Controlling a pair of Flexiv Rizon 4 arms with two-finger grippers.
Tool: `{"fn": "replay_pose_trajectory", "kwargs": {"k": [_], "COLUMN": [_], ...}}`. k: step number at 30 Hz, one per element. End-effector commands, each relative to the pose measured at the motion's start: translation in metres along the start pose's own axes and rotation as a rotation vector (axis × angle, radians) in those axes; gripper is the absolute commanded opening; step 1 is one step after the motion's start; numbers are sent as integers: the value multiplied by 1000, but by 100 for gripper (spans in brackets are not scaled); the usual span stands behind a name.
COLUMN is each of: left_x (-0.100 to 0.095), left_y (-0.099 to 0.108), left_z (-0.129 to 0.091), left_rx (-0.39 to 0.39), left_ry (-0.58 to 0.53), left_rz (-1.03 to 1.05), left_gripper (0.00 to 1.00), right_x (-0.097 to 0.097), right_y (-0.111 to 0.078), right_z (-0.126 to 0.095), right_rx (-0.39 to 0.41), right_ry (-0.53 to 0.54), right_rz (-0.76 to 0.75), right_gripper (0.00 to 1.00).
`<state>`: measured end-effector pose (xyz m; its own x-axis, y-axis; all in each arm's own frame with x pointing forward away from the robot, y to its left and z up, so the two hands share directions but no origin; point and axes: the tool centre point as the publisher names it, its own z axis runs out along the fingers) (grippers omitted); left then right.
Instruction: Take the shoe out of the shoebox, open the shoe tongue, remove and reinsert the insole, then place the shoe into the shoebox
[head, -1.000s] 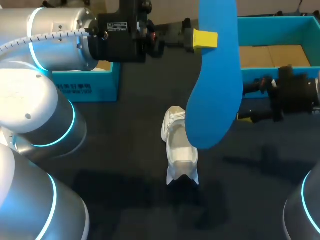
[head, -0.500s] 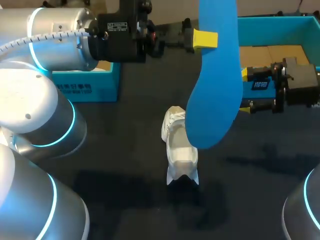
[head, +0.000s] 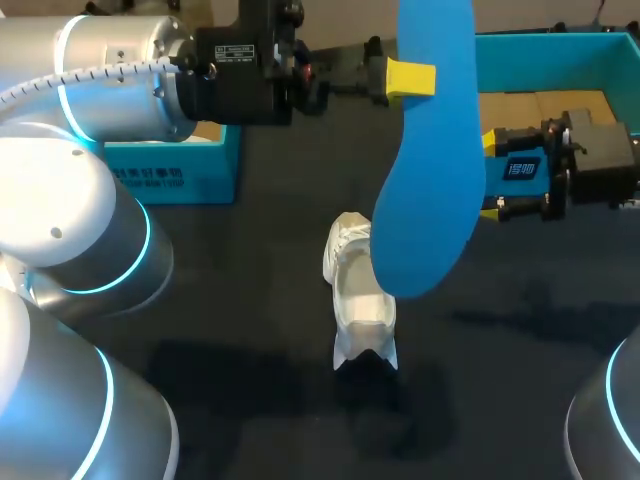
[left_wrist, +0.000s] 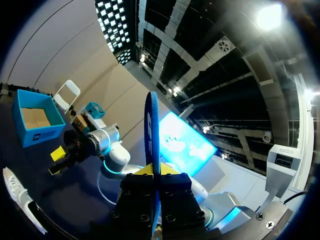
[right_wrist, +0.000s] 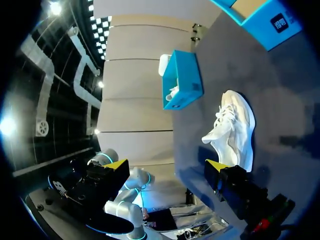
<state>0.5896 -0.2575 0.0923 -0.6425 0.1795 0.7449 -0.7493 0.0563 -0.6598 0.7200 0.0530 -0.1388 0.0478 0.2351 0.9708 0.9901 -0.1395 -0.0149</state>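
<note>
Right tool (head: 490, 176) turned; both wrist views show the shoe (right_wrist: 231, 131) side-on.

Dark tabletop (head: 250, 330) w/ soft shadows

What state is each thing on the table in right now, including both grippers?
insole, out of the shoe, held up above the table.
left gripper, shut on the insole.
right gripper, open and empty.
shoe, resting on the table, not gripped.
shoebox, open, no shoe showing inside.
</note>
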Motion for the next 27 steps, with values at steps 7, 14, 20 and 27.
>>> {"fn": "replay_pose_trajectory", "kwargs": {"k": [7,14,20,27], "left_x": [0,0,0,-1], "left_y": [1,1,1,1], "left_z": [2,2,2,-1], "left_rx": [2,2,2,-13], "left_ry": [-2,-2,-2,-1], "left_rz": [-1,-1,-1,67], "left_gripper": [0,0,0,0], "right_x": [26,34,34,34], "right_y": [12,12,12,12], "right_z": [10,8,8,8], "right_rx": [30,24,24,24], "right_ry": [138,105,105,105], "right_rz": [-98,-111,-111,-111], "right_gripper": [100,100,100,100]}}
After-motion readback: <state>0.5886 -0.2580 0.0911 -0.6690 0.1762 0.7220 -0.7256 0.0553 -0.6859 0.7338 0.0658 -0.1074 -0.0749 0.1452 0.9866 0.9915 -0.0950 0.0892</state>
